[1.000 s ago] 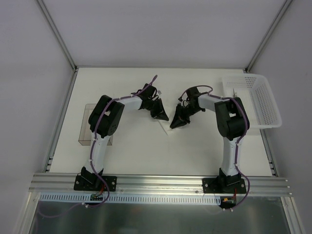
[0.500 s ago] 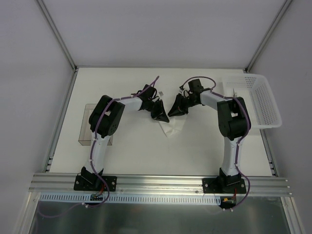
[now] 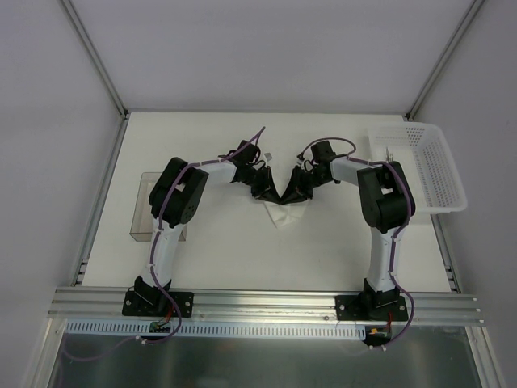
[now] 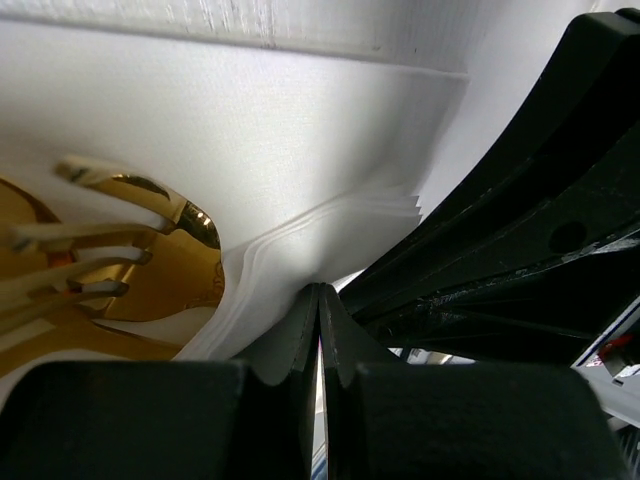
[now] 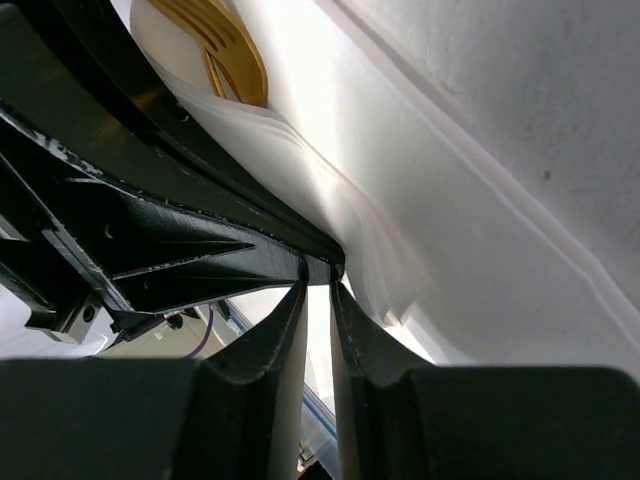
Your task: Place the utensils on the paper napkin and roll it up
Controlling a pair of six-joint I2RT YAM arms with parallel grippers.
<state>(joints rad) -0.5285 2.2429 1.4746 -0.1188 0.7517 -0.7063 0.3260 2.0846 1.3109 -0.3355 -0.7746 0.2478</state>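
Observation:
The white paper napkin (image 3: 281, 215) lies mid-table, mostly hidden under both grippers. In the left wrist view the napkin (image 4: 250, 130) curls up over the gold utensils (image 4: 160, 260), a spoon bowl with fork tines on it. My left gripper (image 3: 265, 187) is shut, its tips (image 4: 319, 290) against the napkin's layered edge. My right gripper (image 3: 291, 191) faces it, almost touching. Its fingers (image 5: 290, 320) stand a narrow slit apart with nothing between, the tips against the left gripper's black body. The napkin (image 5: 420, 190) bulges beside it, with gold fork tines (image 5: 235, 50) above.
A white perforated basket (image 3: 436, 174) stands at the right edge of the table, holding a thin metal piece. A clear shallow tray (image 3: 142, 212) lies at the left edge, behind the left arm.
My right gripper has shifted only a little at the napkin, beside the left gripper. The left gripper has stayed in place.

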